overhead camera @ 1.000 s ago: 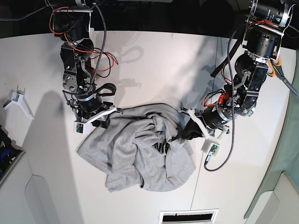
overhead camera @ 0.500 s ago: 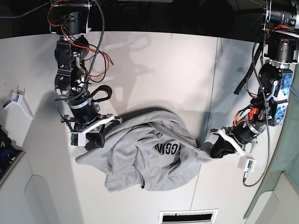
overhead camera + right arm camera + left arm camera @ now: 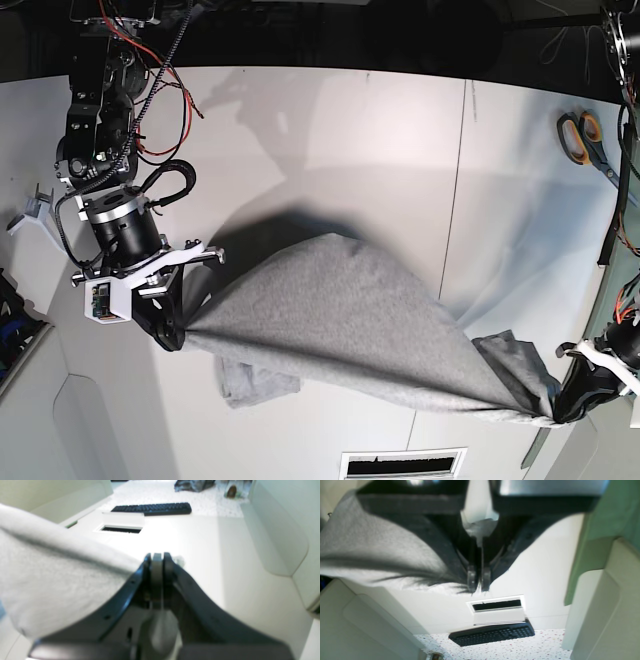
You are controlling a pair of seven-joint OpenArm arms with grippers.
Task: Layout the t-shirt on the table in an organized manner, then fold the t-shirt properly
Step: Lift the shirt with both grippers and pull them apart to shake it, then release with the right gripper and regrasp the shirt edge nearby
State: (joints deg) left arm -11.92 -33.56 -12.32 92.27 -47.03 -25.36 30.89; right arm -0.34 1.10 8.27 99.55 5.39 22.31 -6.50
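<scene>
Base view is showing the t-shirt (image 3: 350, 320) being stretched into a long sheet between the two arms, lifted off the table (image 3: 330, 130) along most of its span and throwing a dark shadow on the white top behind it. One loose part of the cloth is hanging down and resting on the table near the front edge, under the sheet. The right claw (image 3: 172, 322) is sitting toward the table's left side in this view, closed tight on one end of the grey fabric; the right wrist view is confirming this, with the right claw's tips (image 3: 157, 560) pressed together and cloth (image 3: 50, 580) bunching beside them. The left claw (image 3: 575, 400) is hanging by the front right corner of the table, pinching the other end of the t-shirt, which is twisting into a narrow rope there. In the left wrist view its tips (image 3: 478, 580) are meeting with grey cloth (image 3: 382, 555) trailing away to one side. Scissors (image 3: 585, 140) with orange handles are lying near the right edge of the table.
</scene>
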